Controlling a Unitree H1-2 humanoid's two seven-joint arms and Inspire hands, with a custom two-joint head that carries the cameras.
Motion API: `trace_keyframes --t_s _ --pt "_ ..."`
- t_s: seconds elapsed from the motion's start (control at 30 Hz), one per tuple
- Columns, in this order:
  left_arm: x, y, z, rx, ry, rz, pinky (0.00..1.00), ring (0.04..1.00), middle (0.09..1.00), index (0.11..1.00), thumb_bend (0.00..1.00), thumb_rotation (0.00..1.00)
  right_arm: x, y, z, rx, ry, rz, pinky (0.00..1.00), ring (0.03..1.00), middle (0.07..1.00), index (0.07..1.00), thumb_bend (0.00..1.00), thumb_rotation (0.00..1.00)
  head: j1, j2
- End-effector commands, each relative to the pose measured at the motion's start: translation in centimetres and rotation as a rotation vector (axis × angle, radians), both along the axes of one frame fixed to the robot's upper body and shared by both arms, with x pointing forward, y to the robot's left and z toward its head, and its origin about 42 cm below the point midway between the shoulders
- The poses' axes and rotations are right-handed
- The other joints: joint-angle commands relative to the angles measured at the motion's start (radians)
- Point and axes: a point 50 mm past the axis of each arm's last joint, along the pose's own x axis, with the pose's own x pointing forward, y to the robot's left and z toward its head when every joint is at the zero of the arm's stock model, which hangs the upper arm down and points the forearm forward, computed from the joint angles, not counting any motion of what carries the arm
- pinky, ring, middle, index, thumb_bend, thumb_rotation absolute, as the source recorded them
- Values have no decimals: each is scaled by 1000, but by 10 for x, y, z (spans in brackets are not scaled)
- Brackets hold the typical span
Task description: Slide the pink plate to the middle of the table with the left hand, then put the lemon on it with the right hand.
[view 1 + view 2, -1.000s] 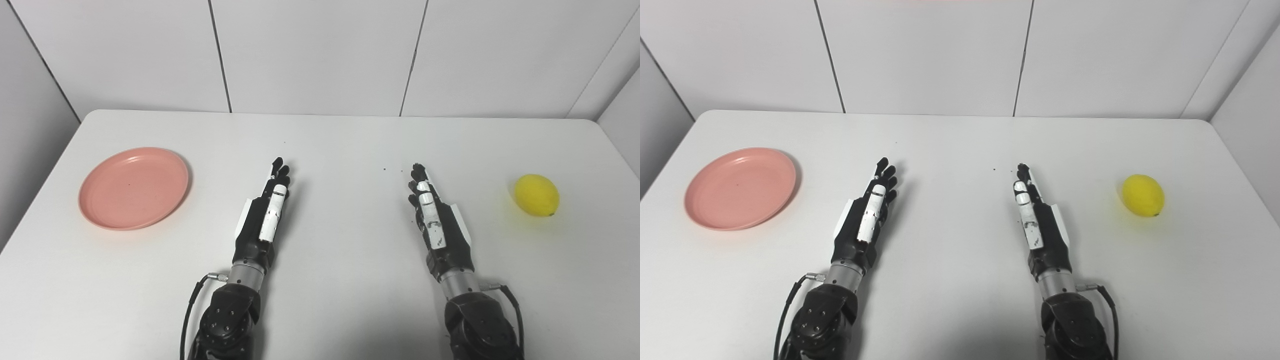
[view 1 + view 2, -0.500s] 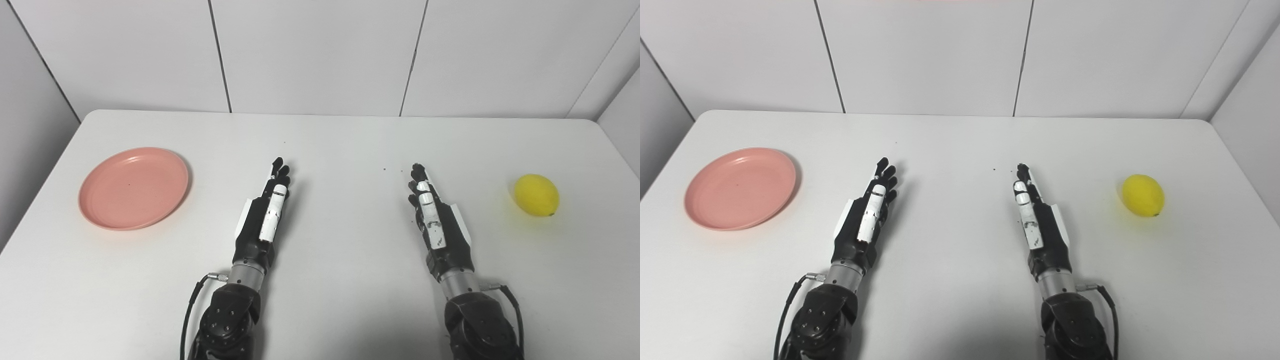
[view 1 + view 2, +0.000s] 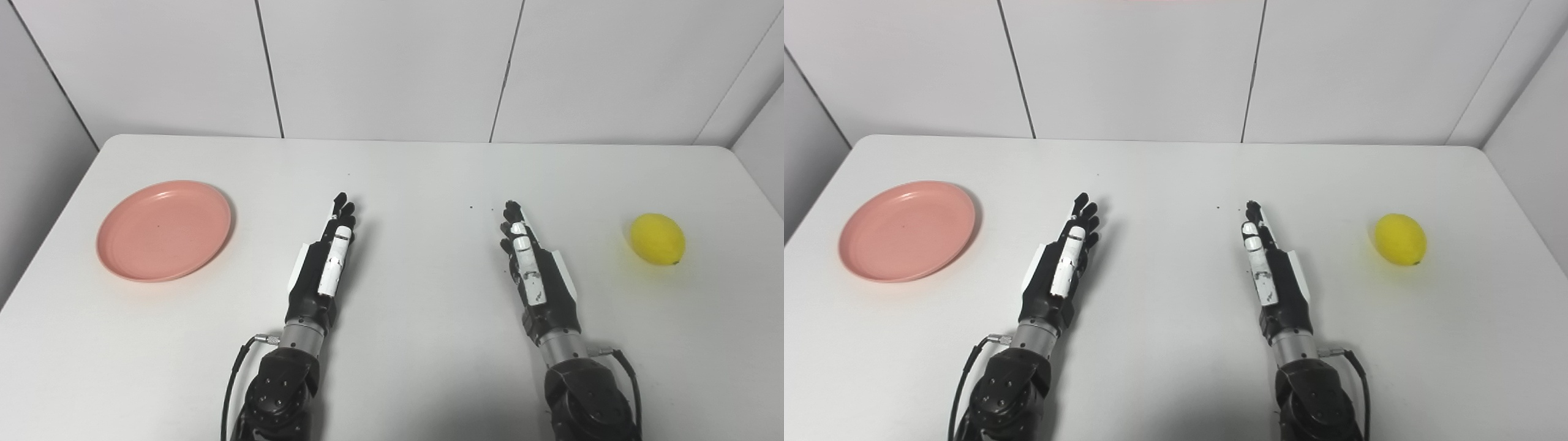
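resting mid-table, left hand (image 3: 324, 263) and right hand (image 3: 534, 269) flat, fingers extended, grasping nothing (neither touches anything); pink plate (image 3: 164, 230) far left, lemon (image 3: 657, 239) far right.

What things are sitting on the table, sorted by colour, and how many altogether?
Pink: 1, the plate, on the left side of the table.
Yellow: 1, the lemon, on the right side.
Total: 2 things, both lying apart from the robot's open left hand and right hand.
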Motion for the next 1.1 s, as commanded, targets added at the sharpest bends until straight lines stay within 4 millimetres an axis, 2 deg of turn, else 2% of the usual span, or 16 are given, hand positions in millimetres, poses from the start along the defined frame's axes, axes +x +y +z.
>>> trace_keyframes --t_s 0.0,0.03,0.07,0.1,0.13,0.23,0.37,0.63,0.8,0.97,1.07 --pt "4 -10 11 2 -66 -6 1000 1000 1000 1000 343 1000 4 -6 11 -3 -61 9 1000 1000 997 982 430 1000 58 -19" --pt "3 -12 10 6 -58 -3 1000 1000 1000 1000 352 1000 4 -8 10 -4 -63 11 1000 1000 999 984 424 1000 58 -19" --pt "3 -15 8 14 -51 1 1000 1000 1000 1000 351 1000 3 -12 9 -2 -62 12 1000 1000 1000 984 425 1000 106 -38" --pt "2 -17 6 20 -46 3 1000 1000 1000 1000 348 1000 2 -14 9 -1 -61 14 1000 1000 1000 983 428 1000 106 -38" --pt "1 -21 5 25 -43 4 1000 1000 1000 1000 351 1000 1 -18 7 1 -56 12 1000 1000 1000 984 429 1000 161 -61" --pt "0 -29 -1 17 -40 3 1000 1000 1000 1000 363 1000 -1 -26 3 1 -51 9 1000 1000 1000 988 418 1000 232 -94" --pt "-1 -38 -8 15 -50 -7 1000 1000 1000 1000 360 1000 -1 -34 -1 -15 -58 15 1000 1000 1000 999 401 1000 271 -121" --pt "1 -46 -16 -20 -70 -6 1000 1000 1000 1000 321 1000 0 -42 -9 -17 -67 22 1000 1000 1000 1000 392 1000 286 -150" --pt "0 -45 -19 -30 -62 44 1000 1000 1000 1000 356 1000 1 -41 -13 -7 -66 17 1000 1000 1000 997 387 1000 282 -168" --pt "0 -42 -11 -42 -91 70 1000 1000 988 963 408 1000 0 -41 -15 -4 -67 18 1000 1000 1000 998 376 1000 279 -174" --pt "3 -40 -4 -50 -163 86 989 974 956 928 392 1000 0 -41 -15 -4 -72 21 1000 1000 1000 1000 376 1000 282 -182"
